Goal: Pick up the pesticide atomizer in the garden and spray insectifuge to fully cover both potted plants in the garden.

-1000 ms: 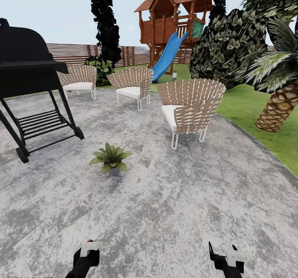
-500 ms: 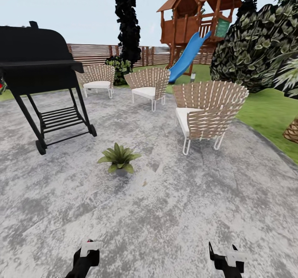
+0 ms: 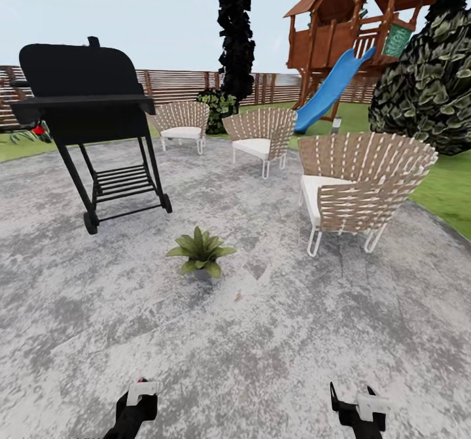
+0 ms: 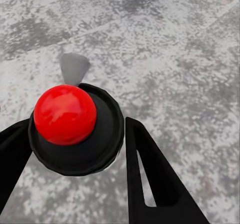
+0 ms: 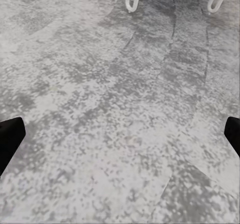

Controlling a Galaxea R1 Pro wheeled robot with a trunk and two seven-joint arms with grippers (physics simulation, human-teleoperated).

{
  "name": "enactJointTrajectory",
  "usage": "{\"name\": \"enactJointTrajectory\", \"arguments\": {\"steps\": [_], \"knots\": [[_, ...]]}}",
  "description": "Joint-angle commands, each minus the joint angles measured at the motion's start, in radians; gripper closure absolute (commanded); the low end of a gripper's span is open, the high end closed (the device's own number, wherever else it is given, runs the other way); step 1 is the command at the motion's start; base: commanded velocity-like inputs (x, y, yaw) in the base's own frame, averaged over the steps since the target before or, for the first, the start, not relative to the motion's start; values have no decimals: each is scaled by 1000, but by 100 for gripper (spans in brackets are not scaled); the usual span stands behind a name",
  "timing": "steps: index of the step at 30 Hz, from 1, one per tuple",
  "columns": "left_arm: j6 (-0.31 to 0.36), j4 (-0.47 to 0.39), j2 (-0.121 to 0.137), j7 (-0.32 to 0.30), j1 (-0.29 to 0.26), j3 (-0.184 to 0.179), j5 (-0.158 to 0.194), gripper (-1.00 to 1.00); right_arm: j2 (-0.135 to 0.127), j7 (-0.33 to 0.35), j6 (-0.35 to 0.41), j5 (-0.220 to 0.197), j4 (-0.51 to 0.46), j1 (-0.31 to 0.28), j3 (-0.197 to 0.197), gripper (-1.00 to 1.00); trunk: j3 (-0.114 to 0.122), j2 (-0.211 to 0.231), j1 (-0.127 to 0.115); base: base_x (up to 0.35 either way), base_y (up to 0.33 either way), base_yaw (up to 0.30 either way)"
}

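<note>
Potted plant (image 3: 199, 254) — low on the grey patio (image 3: 294, 334), just on the near side of the black grill's (image 3: 85, 92) wheels, well apart from both hands. Straight ahead and a little toward the left hand (image 3: 139, 393), so nearer to that one. Small and green, with pointy leaves spread out wide; little grey pot almost hidden under them. Left hand closed around a round black top with a shiny red ball — most likely the pesticide atomizer (image 4: 65, 115). Right hand (image 3: 356, 403) wide open, holding nothing.
</note>
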Motion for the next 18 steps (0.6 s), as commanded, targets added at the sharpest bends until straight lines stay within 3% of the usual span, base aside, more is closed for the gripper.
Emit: {"name": "enactJointTrajectory", "arguments": {"steps": [1,18], "knots": [[-3,1,0,-1,-1,-4,10,100,0,0,-2,1,0,0,-3,-100,-1,0,0,148,-239,277],[-2,1,0,-1,-1,-4,10,100,0,0,-2,1,0,0,-3,-100,-1,0,0,154,-239,276]]}}
